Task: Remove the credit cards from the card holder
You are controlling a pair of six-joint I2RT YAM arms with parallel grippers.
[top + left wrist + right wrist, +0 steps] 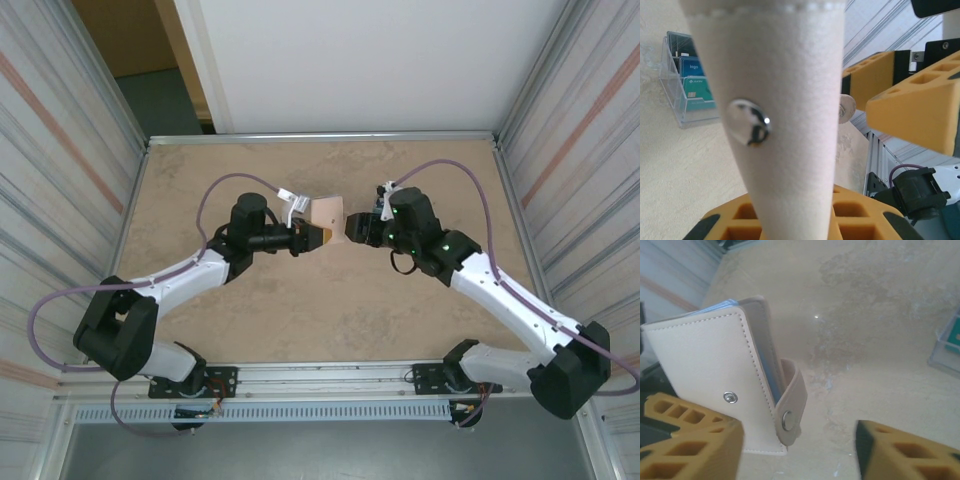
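Note:
The card holder (328, 213) is a small tan folded wallet held up above the table, between the two arms. My left gripper (316, 238) is shut on its lower edge; its orange fingers (855, 216) show under the pale cover (790, 75) with its snap stud. My right gripper (800, 450) stands open just right of the holder (710, 365), its fingers either side of the loose snap tab (790, 407), touching nothing. A pale blue edge (767, 365) shows between the covers. The credit cards inside are hidden.
A clear plastic tray (675, 107) with dark, blue and teal cards (694, 80) stands on the beige table, and its corner shows at the right (945, 352). The right gripper's orange fingers (912, 112) hang close beside the holder. Striped walls enclose the table.

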